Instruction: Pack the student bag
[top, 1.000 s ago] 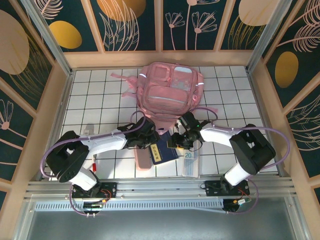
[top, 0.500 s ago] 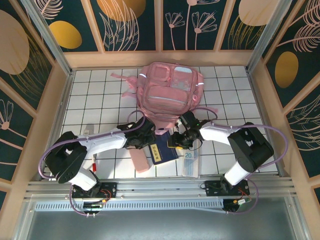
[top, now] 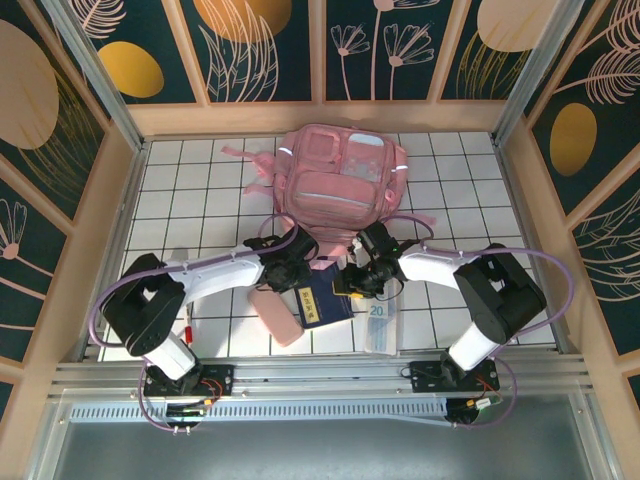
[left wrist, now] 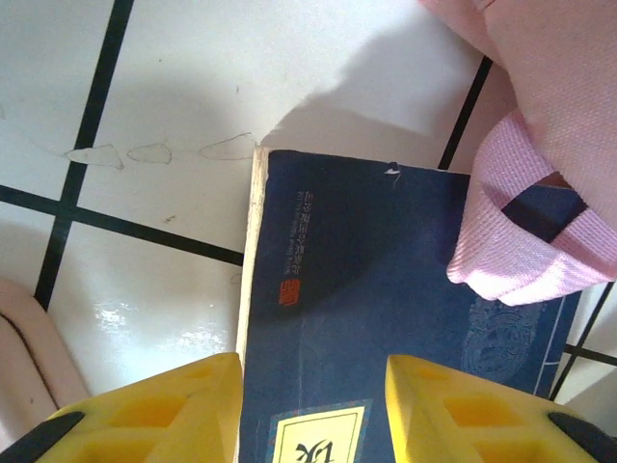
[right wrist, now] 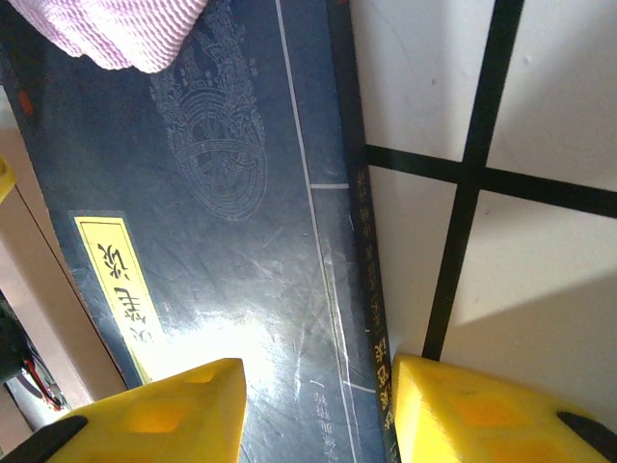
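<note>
White tiled table [top: 190, 190], boxed in by a wooden frame [top: 320, 115] and dark floral panels [top: 270, 50]. A big pink bag [top: 340, 175] lies at the far middle. Just in front of it a dark blue book [top: 322, 300] lies flat, with a pink strap [left wrist: 521, 231] across its far end. The left gripper [left wrist: 313, 386] hangs over the book's left edge and the right gripper [right wrist: 318, 386] over its right edge, each with yellow fingers apart, clamping nothing. A pink pencil case [top: 277, 315] lies just left of the book.
</note>
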Available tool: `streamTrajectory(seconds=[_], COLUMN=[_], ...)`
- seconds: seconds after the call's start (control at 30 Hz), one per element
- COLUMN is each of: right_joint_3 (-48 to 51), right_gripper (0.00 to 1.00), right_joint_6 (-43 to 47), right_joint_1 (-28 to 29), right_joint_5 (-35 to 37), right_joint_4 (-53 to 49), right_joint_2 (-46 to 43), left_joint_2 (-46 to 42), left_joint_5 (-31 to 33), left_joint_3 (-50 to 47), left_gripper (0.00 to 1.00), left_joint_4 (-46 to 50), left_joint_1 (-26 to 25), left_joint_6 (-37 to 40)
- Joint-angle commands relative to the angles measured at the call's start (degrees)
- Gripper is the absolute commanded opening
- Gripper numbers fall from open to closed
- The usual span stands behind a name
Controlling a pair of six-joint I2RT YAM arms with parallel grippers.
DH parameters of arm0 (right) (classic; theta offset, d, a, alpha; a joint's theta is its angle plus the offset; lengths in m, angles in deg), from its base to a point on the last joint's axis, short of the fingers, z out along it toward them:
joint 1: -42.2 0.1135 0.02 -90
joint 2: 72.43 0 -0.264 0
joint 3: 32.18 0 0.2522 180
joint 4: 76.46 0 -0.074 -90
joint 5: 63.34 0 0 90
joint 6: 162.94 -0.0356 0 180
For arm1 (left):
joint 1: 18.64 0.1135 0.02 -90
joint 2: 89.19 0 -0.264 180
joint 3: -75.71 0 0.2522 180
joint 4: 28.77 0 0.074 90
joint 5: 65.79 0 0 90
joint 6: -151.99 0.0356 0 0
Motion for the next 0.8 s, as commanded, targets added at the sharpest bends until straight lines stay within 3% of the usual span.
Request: streamTrajectory(seconds=[0.0, 0.07, 0.17, 0.27, 0.6, 0.77], right_joint_3=[-0.66, -0.46, -0.17, 0.31, 4.48, 6.89], right_gripper=[0.45, 0.52, 0.55, 0.55, 0.55, 0.50], right_joint_6=[0.40, 0.48, 0.66, 0.02, -9.26, -15.02], right_joint_1=[0.89, 0.89, 0.78, 0.12, -1.22, -1.84], right_joint_5=[-1.29, -1.36, -2.10, -4.89, -17.77, -24.06], right_joint_4=[2.48, 2.68, 3.36, 5.32, 19.22, 29.49], right_joint_2=[0.98, 0.94, 1.16, 1.51, 3.87, 2.77], left_joint_2=[2.04, 3.27, 4.64, 7.37, 5.88, 5.30], left_joint_5=[0.96, 1.20, 1.06, -1.06, -1.33, -1.31], left_joint_3=[2.42, 1.93, -0.06, -1.98, -5.52, -7.27], left_gripper=[0.43, 0.43, 0.40, 0.29, 0.16, 0.11], left_joint_4=[2.28, 1.37, -1.28, -4.25, -5.30, -7.29], left_joint_1=[0.05, 0.07, 0.10, 0.04, 0.05, 0.04], left_joint_6=[0.14, -0.17, -0.41, -1.04, -2.14, -2.51])
